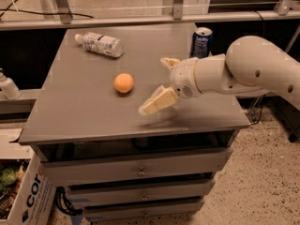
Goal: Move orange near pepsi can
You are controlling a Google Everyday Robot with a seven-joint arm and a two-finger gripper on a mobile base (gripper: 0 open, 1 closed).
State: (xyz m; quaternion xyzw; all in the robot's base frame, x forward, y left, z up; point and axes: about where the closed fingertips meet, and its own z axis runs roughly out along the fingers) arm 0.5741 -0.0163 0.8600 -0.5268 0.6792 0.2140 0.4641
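The orange (pixel 123 83) lies on the grey table top (pixel 84 111), left of centre. The pepsi can (pixel 202 42) stands upright at the table's back right, partly behind my arm. My gripper (pixel 153 85) hovers over the table just right of the orange, apart from it. Its fingers are spread wide open and empty, one fingertip (pixel 144 110) low near the front and the other toward the can. The can is about an arm's width behind the gripper.
A clear plastic bottle with a white label (pixel 99 44) lies on its side at the back left. Drawers (pixel 140 171) sit under the table top. A cardboard box (pixel 23 200) stands on the floor at lower left. A white bottle (pixel 7 86) stands on the left ledge.
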